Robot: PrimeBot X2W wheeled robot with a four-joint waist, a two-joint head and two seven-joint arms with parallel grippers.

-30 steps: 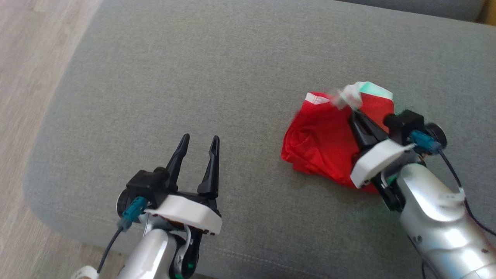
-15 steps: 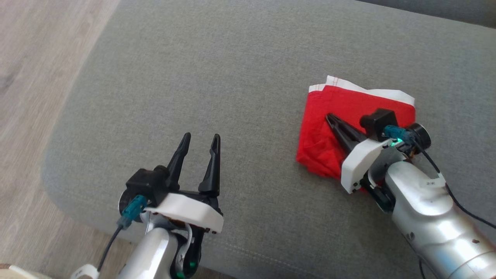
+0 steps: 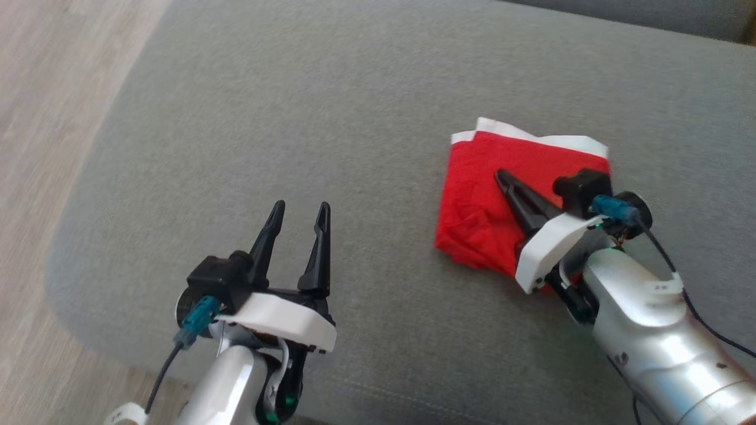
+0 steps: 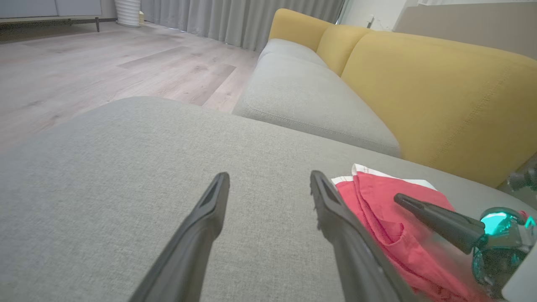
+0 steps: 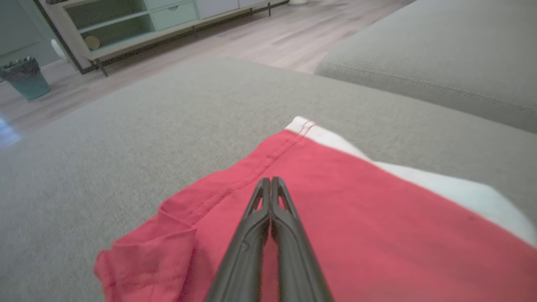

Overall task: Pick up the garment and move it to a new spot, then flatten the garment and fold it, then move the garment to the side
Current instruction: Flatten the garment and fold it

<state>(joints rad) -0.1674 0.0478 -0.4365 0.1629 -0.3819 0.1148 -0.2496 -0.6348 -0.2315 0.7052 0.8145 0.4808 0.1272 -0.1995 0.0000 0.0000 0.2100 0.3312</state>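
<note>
The garment point(image 3: 481, 195) is a red cloth with a white band along its far edge, lying folded into a rough square on the grey cushion point(image 3: 354, 106). It also shows in the left wrist view point(image 4: 390, 218) and the right wrist view point(image 5: 344, 209). My right gripper point(image 3: 501, 175) is shut with nothing between its fingers, and its tips hover over the middle of the garment point(image 5: 270, 181). Well to the left, my left gripper point(image 3: 300, 208) stands open over bare cushion, apart from the cloth point(image 4: 268, 180).
The cushion's rounded left edge drops to a wooden floor point(image 3: 41, 88). A second grey seat point(image 4: 310, 100) with yellow backrests point(image 4: 440, 96) lies beyond the cushion. A low cabinet point(image 5: 138, 25) and a teal bin point(image 5: 25, 77) stand across the floor.
The white-banded end that my right gripper held up a second ago now lies flat over the red cloth, making a neat square. The right gripper has drawn back, shut and empty. The camera shifted slightly.
</note>
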